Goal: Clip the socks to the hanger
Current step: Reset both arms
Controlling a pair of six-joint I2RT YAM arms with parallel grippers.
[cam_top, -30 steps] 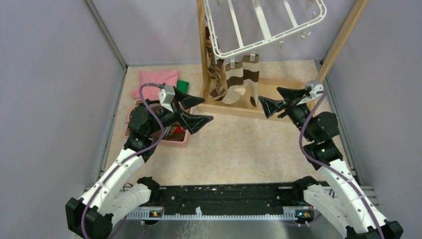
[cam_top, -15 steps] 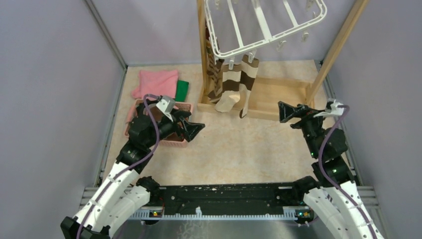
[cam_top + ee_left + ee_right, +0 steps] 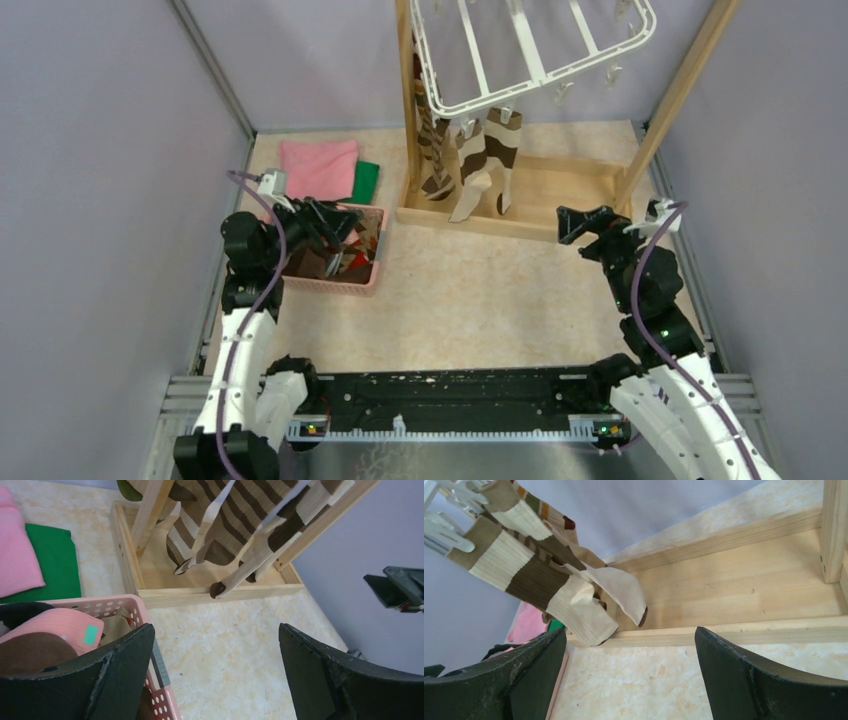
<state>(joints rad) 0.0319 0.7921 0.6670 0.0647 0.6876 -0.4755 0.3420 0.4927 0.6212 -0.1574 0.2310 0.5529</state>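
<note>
left jaws wide over basket (image 3: 335,286) rim | right jaws wide near frame (image 3: 570,185)

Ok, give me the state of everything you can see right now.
hanger: loaded at one corner, several clips empty
socks: clipped to the hanger, hanging down
pink basket: upright, laundry inside
left gripper: open, empty, above the pink basket
right gripper: open, empty
pink cloth: folded, lying flat
green cloth: folded, lying flat

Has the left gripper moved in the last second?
Yes. The left gripper has pulled back leftward, away from the wooden frame, and is now over the pink basket.
</note>
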